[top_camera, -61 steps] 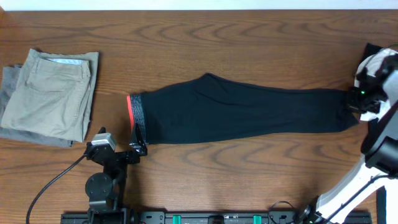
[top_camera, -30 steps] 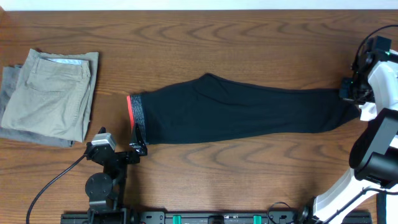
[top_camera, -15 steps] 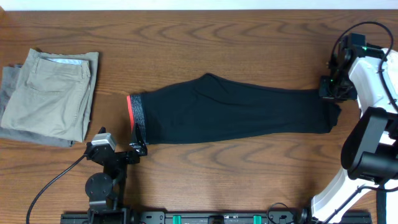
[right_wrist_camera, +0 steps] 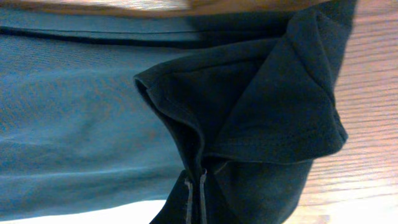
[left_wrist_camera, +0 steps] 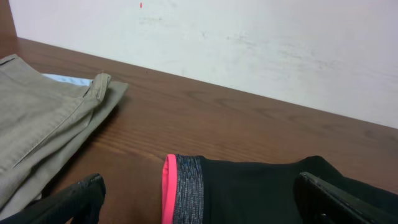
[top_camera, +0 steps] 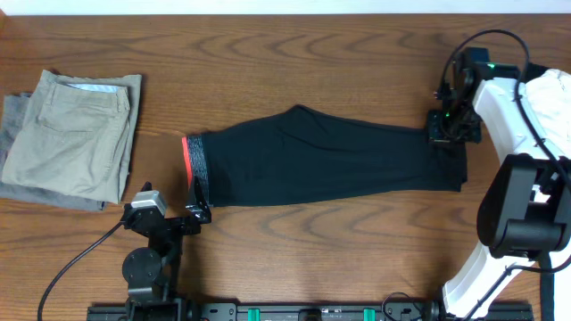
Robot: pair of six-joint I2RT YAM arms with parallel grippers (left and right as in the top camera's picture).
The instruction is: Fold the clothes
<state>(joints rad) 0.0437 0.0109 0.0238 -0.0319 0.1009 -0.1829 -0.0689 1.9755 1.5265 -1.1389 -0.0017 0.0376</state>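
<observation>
black pants point(top_camera: 330, 165): wrist view alone shows right gripper point(right_wrist_camera: 194, 190) pinching the hem.

Right tool point(top_camera: 443, 132) hides the black pants' point(top_camera: 330, 165) cuff end overhead. In its wrist view the fingers point(right_wrist_camera: 188, 200) are buried in fabric and cropped at the bottom edge. Left of pants, grey garment point(top_camera: 8, 120) lies mostly under khaki trousers point(top_camera: 76, 134). Left tool point(left_wrist_camera: 208, 200) fingers cropped.

Matt black stretch-cloth pants point(top_camera: 330, 165), heathered grey waistband point(left_wrist_camera: 188, 186); smooth, grained wooden table point(top_camera: 268, 53).
</observation>
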